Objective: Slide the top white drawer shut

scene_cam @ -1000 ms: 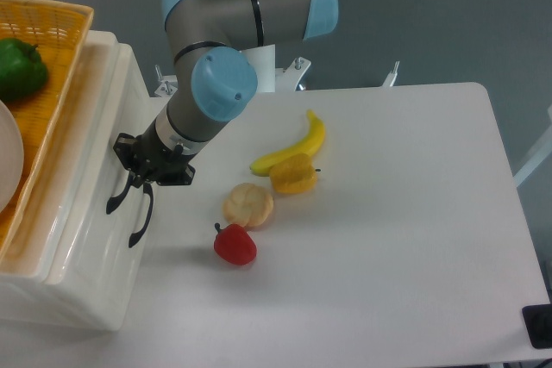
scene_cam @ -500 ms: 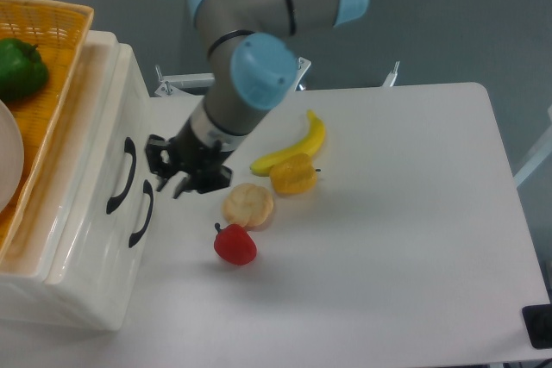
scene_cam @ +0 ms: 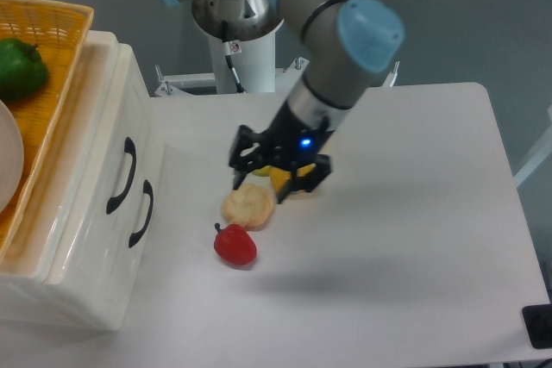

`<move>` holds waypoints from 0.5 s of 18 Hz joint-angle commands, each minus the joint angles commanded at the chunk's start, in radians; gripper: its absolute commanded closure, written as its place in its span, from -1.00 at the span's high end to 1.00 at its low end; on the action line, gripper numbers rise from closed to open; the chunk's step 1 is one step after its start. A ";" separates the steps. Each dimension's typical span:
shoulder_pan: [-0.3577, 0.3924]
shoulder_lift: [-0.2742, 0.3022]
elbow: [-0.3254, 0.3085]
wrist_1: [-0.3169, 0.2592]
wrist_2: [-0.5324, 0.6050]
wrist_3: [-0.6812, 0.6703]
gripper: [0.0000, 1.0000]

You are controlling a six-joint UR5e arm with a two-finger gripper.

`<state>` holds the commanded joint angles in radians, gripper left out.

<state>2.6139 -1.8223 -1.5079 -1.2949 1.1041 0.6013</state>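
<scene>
Presently you have these items before you. Top white drawer [scene_cam: 108,148]: glossy white plastic, rounded edges, one curved black handle [scene_cam: 121,175], seated flush in the cabinet [scene_cam: 78,290] at the left edge of the counter [scene_cam: 414,239]. Lower white drawer [scene_cam: 129,239]: same finish, matching black handle just beside the first, front also flush.

Woven orange basket [scene_cam: 52,32]: lattice weave, sitting on top of the cabinet; it holds a green bell pepper [scene_cam: 19,68] and the rim of a white plate [scene_cam: 7,165], cut off by the frame edge.

Counter: matte white, rounded corners. On it, a red pepper [scene_cam: 235,245] with a dark stem, a pale tan bread roll [scene_cam: 247,206] touching nothing but near the pepper, and a yellow-orange piece [scene_cam: 285,180] mostly hidden behind the gripper.

Gripper [scene_cam: 274,180]: black, two fingers spread apart with nothing between them, hanging over the roll and the yellow piece, well apart from the drawers. A small blue light shows on its body. Arm: grey tubes with light-blue caps.

You can read no writing or brand anywhere.
</scene>
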 joint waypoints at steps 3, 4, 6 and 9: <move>0.037 -0.023 -0.003 0.069 0.092 0.003 1.00; 0.054 -0.035 -0.003 0.083 0.126 0.020 1.00; 0.086 -0.055 -0.003 0.086 0.164 0.127 1.00; 0.156 -0.084 0.000 0.121 0.168 0.271 1.00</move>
<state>2.7702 -1.9066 -1.5079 -1.1736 1.2717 0.8724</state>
